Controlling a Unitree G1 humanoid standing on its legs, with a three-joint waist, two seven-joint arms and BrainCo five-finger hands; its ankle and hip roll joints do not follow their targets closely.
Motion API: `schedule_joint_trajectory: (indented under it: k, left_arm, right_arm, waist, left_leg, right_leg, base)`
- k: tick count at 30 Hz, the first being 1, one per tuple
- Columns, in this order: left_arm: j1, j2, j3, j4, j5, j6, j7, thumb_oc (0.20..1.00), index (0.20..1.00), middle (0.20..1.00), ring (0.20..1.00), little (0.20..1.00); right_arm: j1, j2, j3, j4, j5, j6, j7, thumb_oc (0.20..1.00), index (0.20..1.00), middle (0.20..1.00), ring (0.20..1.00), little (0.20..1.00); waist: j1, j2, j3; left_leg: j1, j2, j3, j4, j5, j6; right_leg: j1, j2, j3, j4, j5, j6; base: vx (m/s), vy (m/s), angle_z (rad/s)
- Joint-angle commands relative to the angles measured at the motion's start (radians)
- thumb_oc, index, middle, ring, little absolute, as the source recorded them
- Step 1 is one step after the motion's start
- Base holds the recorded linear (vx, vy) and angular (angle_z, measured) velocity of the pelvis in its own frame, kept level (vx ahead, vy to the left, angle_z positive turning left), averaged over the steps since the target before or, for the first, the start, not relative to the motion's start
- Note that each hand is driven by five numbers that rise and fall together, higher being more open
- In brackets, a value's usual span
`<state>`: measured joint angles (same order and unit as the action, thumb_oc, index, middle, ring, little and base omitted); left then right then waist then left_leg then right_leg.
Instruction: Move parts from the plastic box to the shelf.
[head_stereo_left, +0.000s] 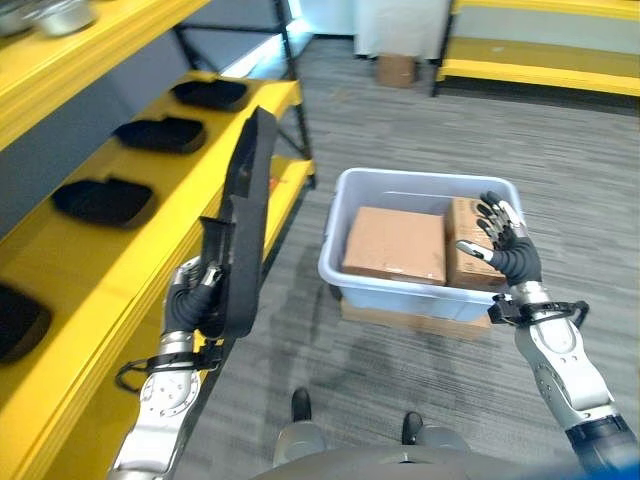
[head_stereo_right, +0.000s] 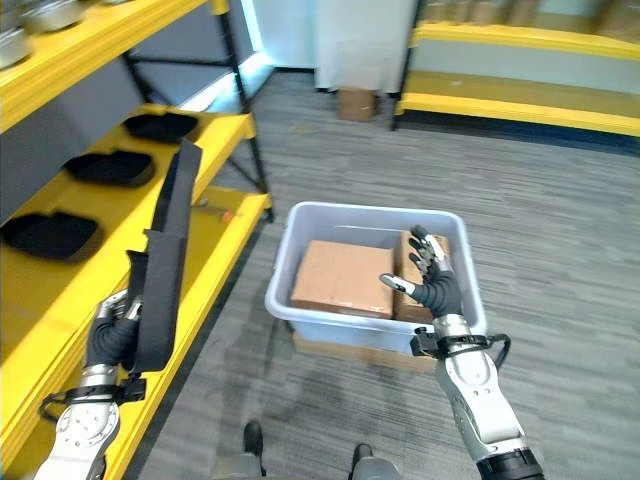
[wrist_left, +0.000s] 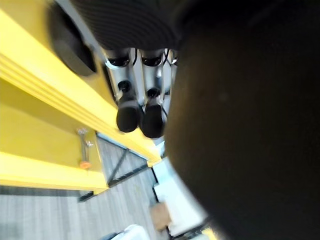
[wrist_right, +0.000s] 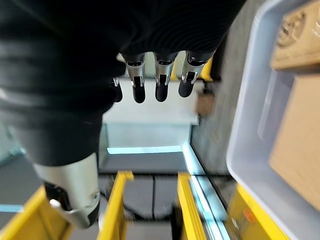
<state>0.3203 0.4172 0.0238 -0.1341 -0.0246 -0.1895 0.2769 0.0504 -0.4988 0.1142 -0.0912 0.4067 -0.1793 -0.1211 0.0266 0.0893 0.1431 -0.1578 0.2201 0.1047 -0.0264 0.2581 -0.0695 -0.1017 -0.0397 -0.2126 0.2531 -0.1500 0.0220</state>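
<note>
In the left eye view, the left hand (head_stereo_left: 197, 292) curls around a long, flat black part (head_stereo_left: 246, 220), holding it upright beside the yellow shelf (head_stereo_left: 150, 250). Matte black molded parts (head_stereo_left: 103, 200) lie in a row on the shelf. The right hand (head_stereo_left: 505, 245) hovers with fingers spread over the pale plastic box (head_stereo_left: 400, 290), which holds two brown cardboard cartons (head_stereo_left: 397, 244).

In the right eye view, the box sits on a flat cardboard piece (head_stereo_right: 345, 352) on grey carpet.

The left wrist view shows silver fingers (wrist_left: 129, 100) pressed against the dark part's smooth surface.

The right wrist view shows straight fingers (wrist_right: 159, 80) gripping nothing, beside the box's rounded rim (wrist_right: 250, 130).
</note>
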Motion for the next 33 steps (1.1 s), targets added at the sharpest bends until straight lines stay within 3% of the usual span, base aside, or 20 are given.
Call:
schedule_joint_trajectory:
  k: [1,2,4,5,7,8,12,14,19,21,22,23,24,25,26,27,29,30,31,33]
  left_arm:
    - [-0.099,0.04,0.079,-0.047,0.009,-0.074,-0.016,0.2,0.2,0.2,0.2,0.2]
    - [-0.116,0.041,0.07,-0.05,0.013,-0.073,-0.018,0.2,0.2,0.2,0.2,0.2]
    - [-0.126,0.042,0.061,-0.051,0.01,-0.072,-0.022,0.2,0.2,0.2,0.2,0.2]
    - [-0.158,0.041,0.038,-0.053,-0.009,-0.075,-0.029,0.2,0.2,0.2,0.2,0.2]
    - [-0.171,0.037,0.024,-0.061,-0.011,-0.072,-0.032,0.2,0.2,0.2,0.2,0.2]
    - [-0.18,0.049,0.02,-0.073,-0.002,-0.07,-0.035,0.2,0.2,0.2,0.2,0.2]
    - [-0.196,0.085,0.016,-0.089,0.018,-0.071,-0.024,0.2,0.2,0.2,0.2,0.2]
    - [-0.186,0.103,0.031,-0.101,0.043,-0.072,-0.013,0.2,0.2,0.2,0.2,0.2]
    - [-0.197,0.118,0.039,-0.108,0.085,-0.068,0.005,0.2,0.2,0.2,0.2,0.2]
    - [-0.204,0.127,0.037,-0.11,0.097,-0.068,0.007,0.2,0.2,0.2,0.2,0.2]
    - [-0.214,0.127,0.027,-0.104,0.104,-0.066,0.011,0.2,0.2,0.2,0.2,0.2]
    - [-0.225,0.126,0.02,-0.101,0.103,-0.069,0.011,0.2,0.2,0.2,0.2,0.2]
    - [-0.241,0.125,0.004,-0.088,0.106,-0.064,0.006,0.2,0.2,0.2,0.2,0.2]
    - [-0.242,0.125,0.003,-0.087,0.106,-0.064,0.006,0.2,0.2,0.2,0.2,0.2]
    - [-0.248,0.117,-0.01,-0.083,0.1,-0.058,-0.005,0.2,0.2,0.2,0.2,0.2]
    - [-0.254,0.109,-0.019,-0.08,0.091,-0.057,-0.009,0.2,0.2,0.2,0.2,0.2]
    - [-0.272,0.097,-0.037,-0.07,0.08,-0.057,-0.016,0.2,0.2,0.2,0.2,0.2]
    - [-0.272,0.097,-0.037,-0.07,0.08,-0.057,-0.016,0.2,0.2,0.2,0.2,0.2]
    - [-0.281,0.085,-0.055,-0.057,0.065,-0.064,-0.018,0.2,0.2,0.2,0.2,0.2]
    - [-0.273,0.081,-0.049,-0.067,0.066,-0.061,-0.024,0.2,0.2,0.2,0.2,0.2]
  right_arm:
    - [-0.015,-0.026,-0.056,-0.066,-0.031,-0.046,0.007,1.0,1.0,1.0,1.0,1.0]
    - [-0.003,-0.022,-0.071,-0.066,-0.026,-0.049,0.006,1.0,1.0,1.0,1.0,1.0]
    - [-0.001,-0.016,-0.075,-0.063,-0.022,-0.053,0.004,1.0,1.0,1.0,1.0,1.0]
    - [0.003,0.009,-0.073,-0.056,-0.008,-0.051,-0.009,1.0,1.0,1.0,1.0,1.0]
    - [0.01,0.023,-0.08,-0.057,-0.007,-0.045,-0.018,1.0,1.0,1.0,1.0,1.0]
    - [0.022,0.038,-0.084,-0.049,-0.005,-0.038,-0.024,1.0,1.0,1.0,1.0,1.0]
    - [0.017,0.058,-0.075,-0.037,-0.004,-0.038,-0.035,1.0,1.0,1.0,1.0,1.0]
    - [0.022,0.083,-0.059,-0.028,-0.008,-0.031,-0.034,1.0,1.0,1.0,1.0,1.0]
    - [-0.005,0.123,-0.01,-0.009,-0.011,-0.022,-0.038,1.0,1.0,1.0,1.0,1.0]
    - [-0.016,0.134,0.018,-0.007,-0.002,-0.02,-0.026,1.0,1.0,1.0,1.0,1.0]
    - [-0.022,0.137,0.031,-0.004,0.007,-0.02,-0.018,1.0,1.0,1.0,1.0,1.0]
    - [-0.025,0.139,0.04,-0.006,0.014,-0.021,-0.014,1.0,1.0,1.0,1.0,1.0]
    - [-0.015,0.132,0.038,-0.006,0.034,-0.026,-0.003,1.0,1.0,1.0,1.0,1.0]
    - [-0.015,0.131,0.037,-0.006,0.034,-0.026,-0.002,1.0,1.0,1.0,1.0,1.0]
    - [-0.006,0.125,0.039,-0.003,0.05,-0.028,0.008,1.0,1.0,1.0,1.0,1.0]
    - [-0.006,0.123,0.04,0.0,0.051,-0.029,0.008,1.0,1.0,1.0,1.0,1.0]
    - [-0.004,0.117,0.041,0.001,0.057,-0.034,0.009,1.0,1.0,1.0,1.0,1.0]
    - [-0.004,0.117,0.041,0.001,0.057,-0.034,0.009,1.0,1.0,1.0,1.0,1.0]
    - [0.017,0.105,0.035,-0.013,0.061,-0.039,0.014,1.0,1.0,1.0,1.0,1.0]
    - [0.033,0.101,0.028,-0.023,0.058,-0.035,0.018,1.0,1.0,1.0,1.0,1.0]
  waist:
    - [-0.024,-0.062,0.065]
    - [-0.029,-0.076,0.069]
    - [-0.041,-0.077,0.068]
    - [-0.06,-0.071,0.057]
    - [-0.072,-0.051,0.048]
    - [-0.062,-0.043,0.038]
    - [-0.049,-0.07,0.045]
    - [-0.025,-0.09,0.042]
    - [-0.019,-0.104,0.034]
    - [-0.021,-0.1,0.04]
    - [-0.03,-0.097,0.039]
    - [-0.041,-0.097,0.041]
    - [-0.06,-0.104,0.044]
    - [-0.058,-0.103,0.043]
    - [-0.079,-0.119,0.045]
    - [-0.089,-0.125,0.045]
    - [-0.111,-0.137,0.043]
    - [-0.111,-0.136,0.043]
    - [-0.136,-0.148,0.047]
    - [-0.132,-0.15,0.043]
  left_leg:
    - [0.009,0.049,0.035,0.035,0.052,-0.076]
    - [0.03,0.039,0.034,0.125,-0.034,-0.06]
    - [0.033,0.044,0.028,0.171,-0.077,-0.053]
    - [0.106,0.058,0.025,0.191,-0.18,-0.058]
    - [0.14,0.048,0.043,0.125,-0.228,-0.055]
    - [0.146,0.005,0.035,0.091,-0.267,-0.036]
    - [0.119,-0.062,-0.009,0.118,-0.306,-0.005]
    - [0.099,-0.126,-0.03,0.13,-0.34,0.019]
    - [0.121,-0.206,-0.036,0.083,-0.348,0.072]
    - [0.133,-0.221,-0.033,0.038,-0.31,0.093]
    - [0.15,-0.221,-0.04,0.013,-0.299,0.096]
    - [0.165,-0.223,-0.046,-0.003,-0.292,0.1]
    - [0.186,-0.227,-0.055,-0.018,-0.283,0.102]
    - [0.183,-0.225,-0.054,-0.019,-0.279,0.101]
    - [0.194,-0.248,-0.068,-0.016,-0.28,0.104]
    - [0.199,-0.259,-0.082,-0.012,-0.284,0.104]
    - [0.191,-0.282,-0.118,-0.007,-0.278,0.105]
    - [0.191,-0.281,-0.118,-0.007,-0.279,0.105]
    - [0.175,-0.307,-0.157,-0.006,-0.26,0.105]
    - [0.182,-0.315,-0.169,-0.007,-0.267,0.107]
  right_leg:
    - [0.11,-0.06,-0.058,-0.183,0.049,0.016]
    - [0.101,-0.097,-0.108,-0.187,0.07,0.018]
    - [0.099,-0.11,-0.139,-0.184,0.07,0.015]
    - [0.102,-0.144,-0.179,-0.166,0.063,0.03]
    - [0.104,-0.176,-0.214,-0.136,0.073,0.054]
    - [0.119,-0.24,-0.238,-0.104,0.099,0.079]
    - [0.137,-0.318,-0.271,-0.08,0.146,0.112]
    - [0.161,-0.375,-0.301,-0.101,0.212,0.145]
    - [0.145,-0.448,-0.293,-0.062,0.34,0.185]
    - [0.102,-0.419,-0.256,-0.01,0.312,0.144]
    - [0.07,-0.366,-0.191,0.015,0.272,0.125]
    - [0.044,-0.301,-0.138,0.019,0.225,0.109]
    - [0.001,-0.161,-0.065,0.034,0.139,0.07]
    - [-0.002,-0.159,-0.065,0.031,0.143,0.067]
    - [-0.025,-0.047,-0.015,0.022,0.109,0.046]
    - [-0.034,0.0,0.022,0.014,0.098,0.041]
    - [-0.034,0.076,0.126,-0.046,0.107,0.031]
    - [-0.033,0.076,0.126,-0.047,0.107,0.031]
    - [-0.038,0.128,0.24,-0.103,0.134,0.022]
    - [-0.011,0.102,0.212,-0.121,0.131,0.026]
  base:
    - [-0.31,-0.026,1.42]
    - [-0.33,-0.017,0.81]
    - [-0.14,0.065,0.41]
    - [0.01,0.213,1.99]
    - [0.07,0.402,2.04]
    - [0.11,0.419,0.84]
    - [0.04,0.33,0.73]
    - [0.05,0.301,0.5]
    - [0.05,0.304,0.44]
    - [-0.05,0.305,0.12]
    - [-0.02,0.232,-0.01]
    - [0.1,0.24,-0.06]
    - [0.07,0.165,-0.07]
    - [0.09,0.155,0.02]
    - [0.06,0.082,0.29]
    - [0.07,0.099,0.4]
    - [0.01,0.028,0.59]
    - [-0.05,0.001,0.91]
    - [-0.04,0.006,0.9]
    - [0.02,-0.014,0.71]
